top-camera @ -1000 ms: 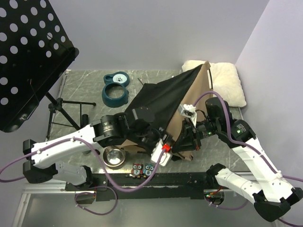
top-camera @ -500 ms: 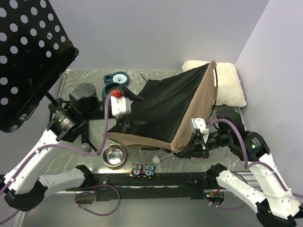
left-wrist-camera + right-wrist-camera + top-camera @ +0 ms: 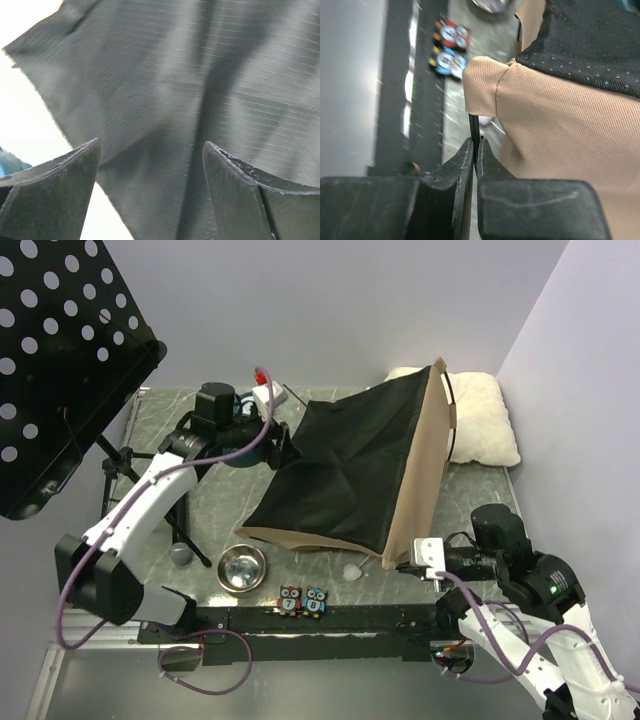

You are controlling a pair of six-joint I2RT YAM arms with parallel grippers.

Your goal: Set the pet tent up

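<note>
Since the right tool [image 3: 476, 147] only pinches a thin black pole [image 3: 474, 125] at the corner of the big tan-and-black fabric pet tent [image 3: 345, 475] slumped mid grey marbled counter [image 3: 300, 565], it could slip out. The left tool [image 3: 150, 155] is spread wide, gripping nothing.

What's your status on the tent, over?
Left gripper open at black panel. Right gripper shut on thin pole at tan corner. Pet tent tipped, not standing. Steel bowl near its front-left corner.

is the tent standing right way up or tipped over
Tipped: the tent has its black base panel slanting up toward the overhead camera, not flat on the table. The right tool pinches a thin pole at its corner.
</note>
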